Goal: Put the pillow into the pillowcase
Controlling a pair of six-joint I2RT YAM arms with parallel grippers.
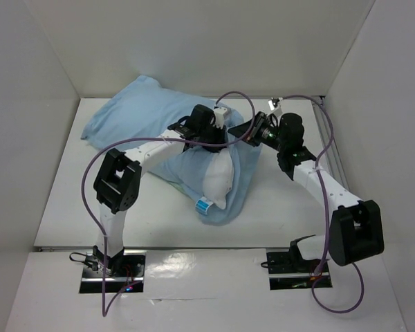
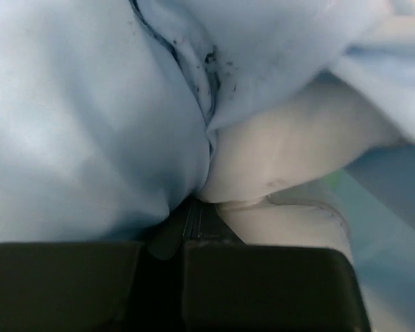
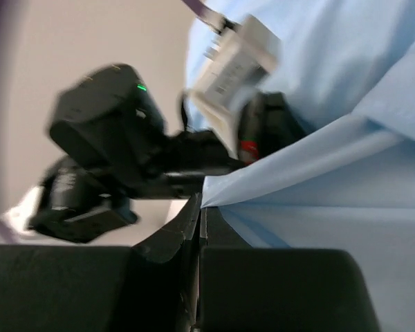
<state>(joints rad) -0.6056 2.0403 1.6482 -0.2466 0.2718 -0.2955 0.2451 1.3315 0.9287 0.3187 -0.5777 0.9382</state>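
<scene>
We hold both grippers pinched on the case [image 1: 124, 114]: the left gripper [image 2: 197, 207] at its hem against the pillow [image 1: 218, 181], the right gripper [image 3: 200, 207] just beside. The pillow's long axis runs from them toward the bases, labelled end exposed. The left arm is nearer.

You have a white table [image 1: 62, 207] boxed in by plain white walls: a back wall [image 1: 207, 41], a left wall [image 1: 21, 104] and a right wall [image 1: 391, 104]. A thin metal rail [image 1: 330, 149] runs along the table's right edge.
</scene>
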